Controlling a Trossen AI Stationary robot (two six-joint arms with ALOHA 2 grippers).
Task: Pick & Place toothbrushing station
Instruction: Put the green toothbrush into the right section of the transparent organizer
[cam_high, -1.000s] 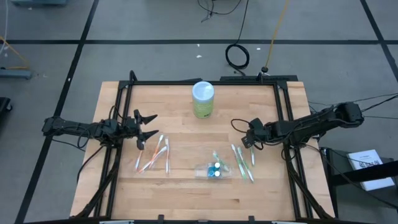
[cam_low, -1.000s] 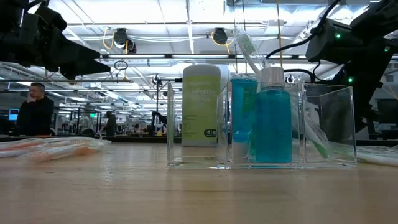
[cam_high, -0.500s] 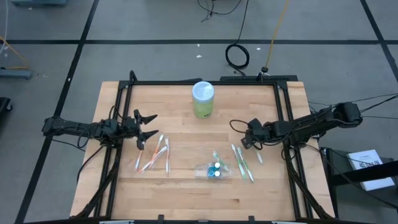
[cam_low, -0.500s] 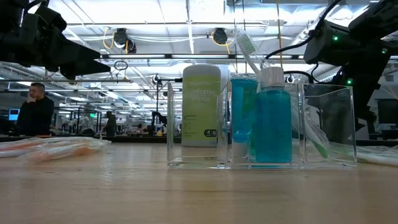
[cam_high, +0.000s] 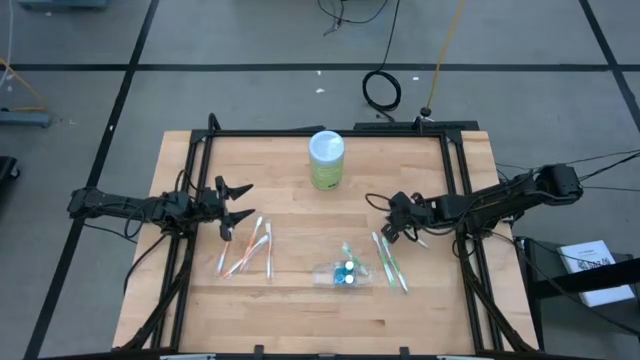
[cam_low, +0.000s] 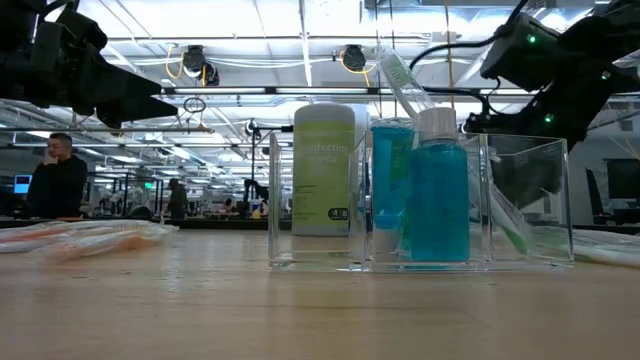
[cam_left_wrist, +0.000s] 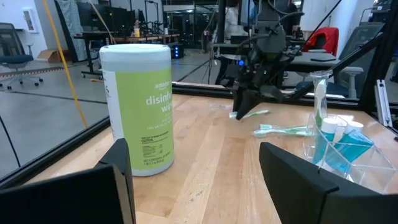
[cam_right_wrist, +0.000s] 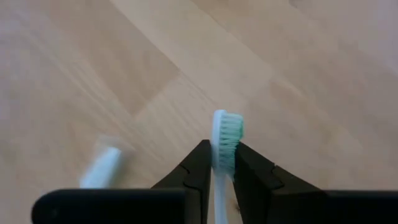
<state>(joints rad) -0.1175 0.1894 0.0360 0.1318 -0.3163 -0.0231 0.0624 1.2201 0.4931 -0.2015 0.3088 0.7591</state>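
While low, right hand (cam_right_wrist: 219, 165) around toothbrush (cam_right_wrist: 222, 140)

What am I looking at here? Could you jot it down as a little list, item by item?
Table: wooden top
Right pincer: shut on a green toothbrush, head sticking out past the fingers
Left pincer: open, empty, hanging over the table's left part
Organizer: clear box, holding blue bottles and a toothbrush
Wipes canister: green, upright, at the table's back
Orange toothbrushes: loose pile on the left
Green toothbrushes: lying to the right of the organizer
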